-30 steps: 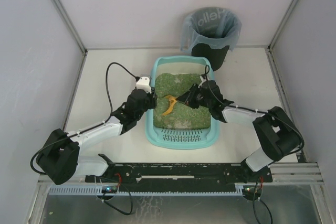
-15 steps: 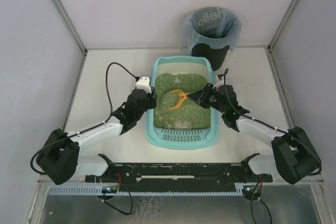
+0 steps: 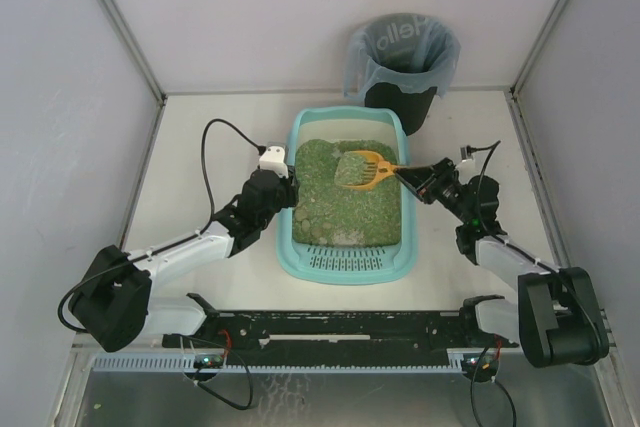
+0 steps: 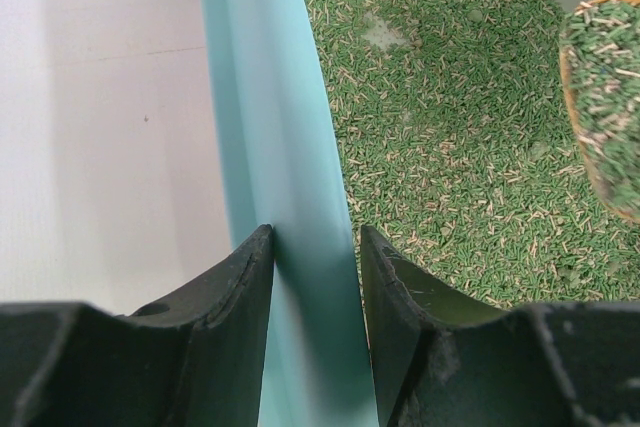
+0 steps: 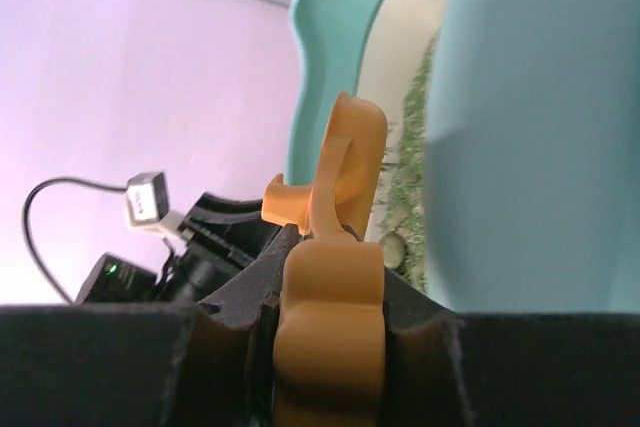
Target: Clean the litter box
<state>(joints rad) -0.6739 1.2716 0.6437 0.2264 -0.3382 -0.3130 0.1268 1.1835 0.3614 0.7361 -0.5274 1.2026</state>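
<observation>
The light-teal litter box (image 3: 300,259) sits mid-table, filled with green litter (image 3: 345,207), its slotted grille (image 3: 345,263) at the near end. My left gripper (image 3: 283,190) is part open around the box's left wall (image 4: 275,147), one finger outside and one inside. My right gripper (image 3: 420,181) is shut on the handle of an orange scoop (image 3: 363,169), whose head is raised over the litter near the box's right side and carries green litter (image 4: 605,67). In the right wrist view the orange handle (image 5: 330,317) is clamped between the fingers, beside the teal wall (image 5: 530,127).
A round black bin (image 3: 402,62) with a grey-blue bag liner stands behind the box at the back right. White enclosure walls close off the left, right and back. A black cable (image 3: 205,162) loops over the table left of the box.
My right arm has pulled back to the right and lifted the scoop out of the litter's middle toward the box's right rim, turning its head up. The left gripper has not moved.
</observation>
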